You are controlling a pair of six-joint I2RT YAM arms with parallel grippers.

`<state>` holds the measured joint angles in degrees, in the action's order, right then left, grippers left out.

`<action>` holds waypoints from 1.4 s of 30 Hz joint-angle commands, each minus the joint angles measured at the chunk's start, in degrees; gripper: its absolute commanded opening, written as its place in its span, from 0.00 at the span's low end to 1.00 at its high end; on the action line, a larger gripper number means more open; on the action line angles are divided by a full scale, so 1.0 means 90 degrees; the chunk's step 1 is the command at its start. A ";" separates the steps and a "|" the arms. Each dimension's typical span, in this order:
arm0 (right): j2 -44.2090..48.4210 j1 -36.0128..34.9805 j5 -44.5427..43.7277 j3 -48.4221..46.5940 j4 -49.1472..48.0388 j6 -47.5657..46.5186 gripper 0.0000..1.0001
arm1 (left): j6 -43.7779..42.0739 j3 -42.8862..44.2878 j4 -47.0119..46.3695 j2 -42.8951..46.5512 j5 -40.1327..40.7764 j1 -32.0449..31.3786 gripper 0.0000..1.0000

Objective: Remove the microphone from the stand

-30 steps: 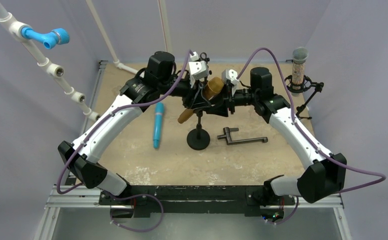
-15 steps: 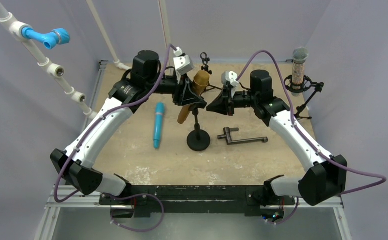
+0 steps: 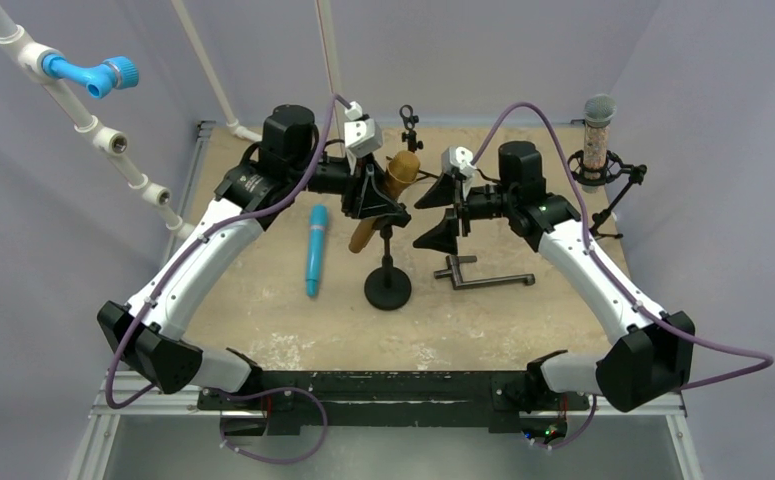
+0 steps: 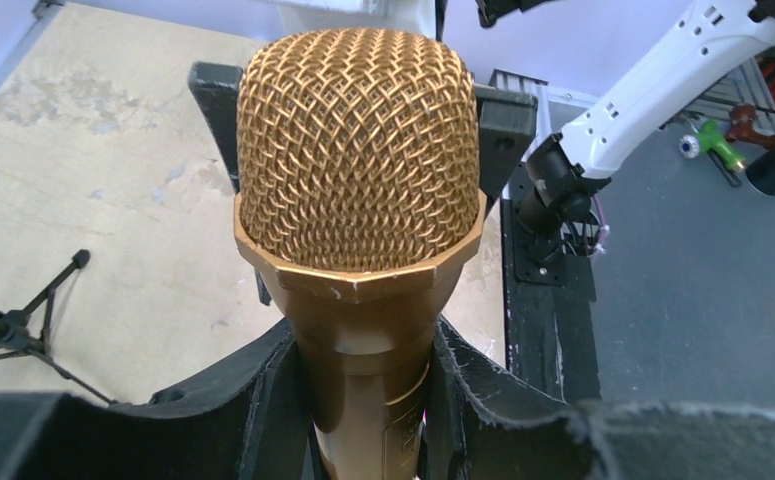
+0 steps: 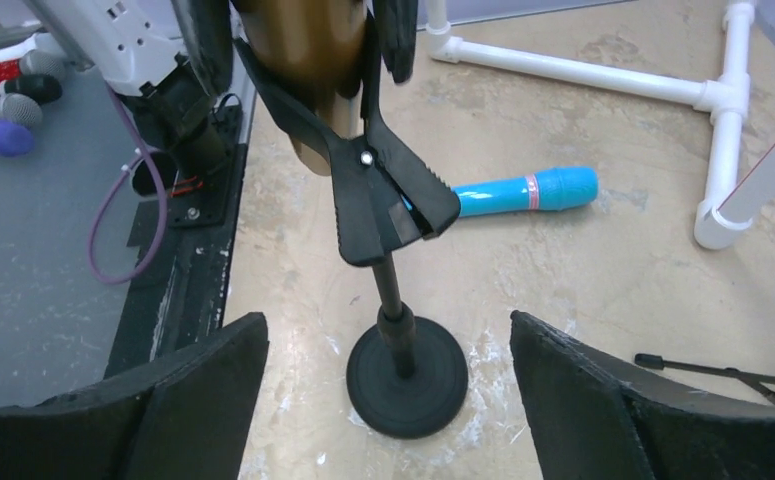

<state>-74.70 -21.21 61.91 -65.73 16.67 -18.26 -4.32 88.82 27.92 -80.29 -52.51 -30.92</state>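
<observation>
The gold microphone (image 3: 391,180) leans tilted at the top of the black stand (image 3: 388,288). Its lower body still sits in the stand's clip (image 5: 373,190). My left gripper (image 4: 363,400) is shut on the microphone's body just under the mesh head (image 4: 358,150). My right gripper (image 3: 437,212) hangs open to the right of the stand and touches nothing. In the right wrist view the stand's pole and round base (image 5: 406,375) show between its wide-spread fingers (image 5: 203,390).
A blue microphone (image 3: 315,248) lies left of the stand. A black L-shaped bracket (image 3: 478,275) lies to its right. Another microphone in a shock mount (image 3: 596,140) stands at the far right, with a small tripod (image 3: 408,125) at the back. White pipes (image 3: 93,130) run along the left.
My right gripper has opened wide and stayed about where it was, to the right of the stand. The left gripper moved left with the microphone, and the stand's base slid a little left.
</observation>
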 commanded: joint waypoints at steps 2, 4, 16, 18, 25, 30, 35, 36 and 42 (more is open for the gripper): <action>0.0106 -0.0088 0.0497 -0.0507 0.0531 -0.0322 0.91 | -0.0488 -0.0015 -0.0583 0.0171 -0.0877 -0.0007 0.00; 0.0084 -0.0164 0.0489 -0.0561 0.0580 -0.0361 0.92 | -0.0616 -0.0015 -0.0555 0.0144 -0.1163 -0.0004 0.00; -0.0240 -0.0611 0.0348 -0.0843 0.0647 -0.0536 0.82 | -0.0876 -0.0014 -0.0402 0.0044 -0.1302 -0.0144 0.00; -0.0248 -0.0638 0.0349 -0.0844 0.0648 -0.0545 0.75 | -0.0890 -0.0026 -0.0393 0.0044 -0.1276 -0.0142 0.00; -0.0153 -0.0645 0.0319 -0.0647 0.0552 -0.0589 0.36 | -0.0902 -0.0054 -0.0406 0.0035 -0.1246 -0.0140 0.00; -0.0101 -0.0650 0.0215 -0.0633 0.0624 -0.0730 0.00 | -0.0898 -0.0083 -0.0393 0.0021 -0.1231 -0.0147 0.00; -0.0023 -0.0650 0.0036 -0.0545 0.0680 -0.0914 0.00 | -0.0956 -0.0065 -0.0322 0.0065 -0.1157 -0.0144 0.00; 0.0000 -0.0645 0.0010 -0.0500 0.0610 -0.0888 0.00 | -0.0973 -0.0058 -0.0309 0.0080 -0.1136 -0.0141 0.00; 0.0105 -0.0603 -0.0456 -0.0161 0.0299 -0.0632 0.00 | -0.0982 0.0167 -0.0036 0.0150 -0.1141 -0.0130 0.00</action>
<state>-75.81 -26.68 61.19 -69.10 21.91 -24.27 -11.20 87.81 28.05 -80.71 -61.76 -32.14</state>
